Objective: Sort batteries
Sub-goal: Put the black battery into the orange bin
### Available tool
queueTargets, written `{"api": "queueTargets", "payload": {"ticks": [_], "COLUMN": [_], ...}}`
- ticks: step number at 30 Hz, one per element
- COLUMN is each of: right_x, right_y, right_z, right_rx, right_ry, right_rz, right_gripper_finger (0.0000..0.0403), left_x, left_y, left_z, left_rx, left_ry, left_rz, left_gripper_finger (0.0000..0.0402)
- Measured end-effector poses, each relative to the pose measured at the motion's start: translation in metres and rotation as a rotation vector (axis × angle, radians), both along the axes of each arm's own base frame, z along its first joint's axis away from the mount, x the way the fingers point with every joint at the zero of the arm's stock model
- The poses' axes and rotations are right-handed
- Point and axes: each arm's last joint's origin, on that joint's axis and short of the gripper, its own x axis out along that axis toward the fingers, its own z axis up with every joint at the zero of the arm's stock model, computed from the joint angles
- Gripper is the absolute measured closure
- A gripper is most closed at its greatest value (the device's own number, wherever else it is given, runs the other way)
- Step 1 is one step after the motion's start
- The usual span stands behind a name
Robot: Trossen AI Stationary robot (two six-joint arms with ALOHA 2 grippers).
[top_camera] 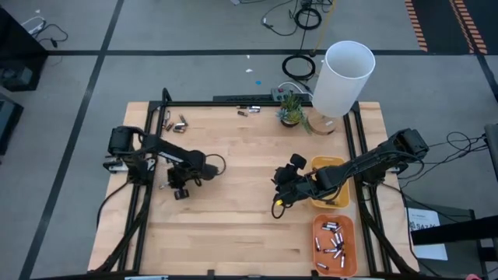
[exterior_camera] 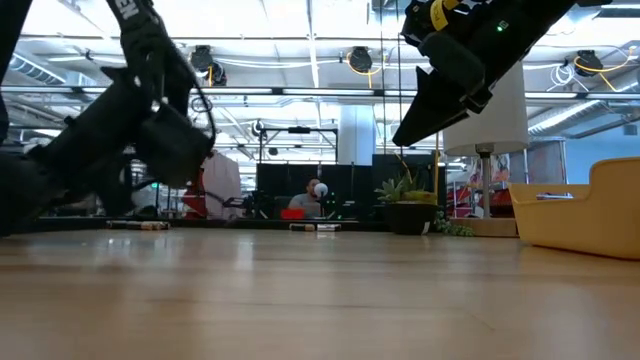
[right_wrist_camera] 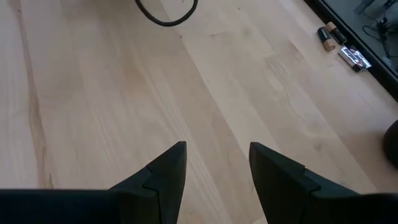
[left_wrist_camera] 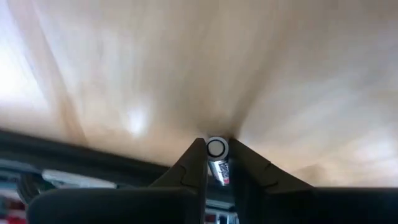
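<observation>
The left tool (left_wrist_camera: 216,163) sits over the left-middle of the table (top_camera: 241,179), its two fingers pinched narrow around a single battery (left_wrist_camera: 216,149), gripping it just behind one end cap. The cell's long axis runs across the line of the fingers, so its round end faces back up toward the wrist camera, with the wood close beneath it. My worry is that grip: the cell appears to be caught only by the finger tips on its round body, and I'd judge that it could squirt out forward or swing loose if the arm lifts or turns sharply. Dropped there, it would roll across the open table, well apart from both trays. The right tool (right_wrist_camera: 214,163) hangs with its fingers apart and holds nothing, above bare wood just left of the yellow tray (top_camera: 331,183) on the right side. The orange tray (top_camera: 350,225), at the near right, already carries a scatter of batteries (top_camera: 333,243). More loose cells (top_camera: 177,122) lie by the far-left edge, and another few (top_camera: 249,111) at the far middle near a small potted plant (top_camera: 291,108), all still unsorted. A crossing carry toward the trays could also brush the waiting right arm.
</observation>
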Motion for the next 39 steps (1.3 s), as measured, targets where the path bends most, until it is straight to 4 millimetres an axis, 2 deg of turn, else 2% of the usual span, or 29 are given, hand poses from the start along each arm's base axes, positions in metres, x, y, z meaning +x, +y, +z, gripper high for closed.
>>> {"api": "queueTargets", "payload": {"ticks": [8, 12, 19, 23, 26, 30, 34, 39], "right_x": [0.000, 0.000, -0.001, -0.004, -0.013, -0.032, -0.052, -0.072], "right_y": [0.000, 0.000, 0.000, 0.001, 0.000, -0.002, -0.007, -0.010], "right_z": [0.000, 0.000, -0.001, -0.004, -0.002, 0.014, 0.028, 0.032], "right_rx": [-0.001, -0.001, 0.015, 0.045, 0.020, -0.052, -0.021, 0.007], "right_ry": [0.002, 0.002, 0.014, 0.075, 0.094, 0.031, 0.008, 0.036], "right_rz": [0.000, 0.000, 0.014, 0.039, -0.021, -0.161, -0.253, -0.346], "right_gripper_finger": [0.0236, 0.0236, 0.0236, 0.0236, 0.0236, 0.0236, 0.0236, 0.0236], "left_x": [0.037, 0.062, 0.096, 0.104, 0.107, 0.118, 0.138, 0.170], "left_y": [-0.017, -0.026, -0.036, -0.037, -0.038, -0.048, -0.061, -0.079], "left_z": [0.019, 0.035, 0.094, 0.134, 0.154, 0.156, 0.141, 0.121], "left_rx": [-0.014, 0.015, 0.024, 0.022, 0.003, -0.069, -0.204, -0.305], "left_ry": [-0.191, -0.334, -0.709, -1.027, -1.256, -1.492, -1.741, -2.026], "left_rz": [-0.099, -0.167, -0.232, -0.238, -0.266, -0.330, -0.391, -0.458], "left_gripper_finger": [0.0353, 0.0354, 0.0354, 0.0355, 0.0355, 0.0355, 0.0355, 0.0355]}}
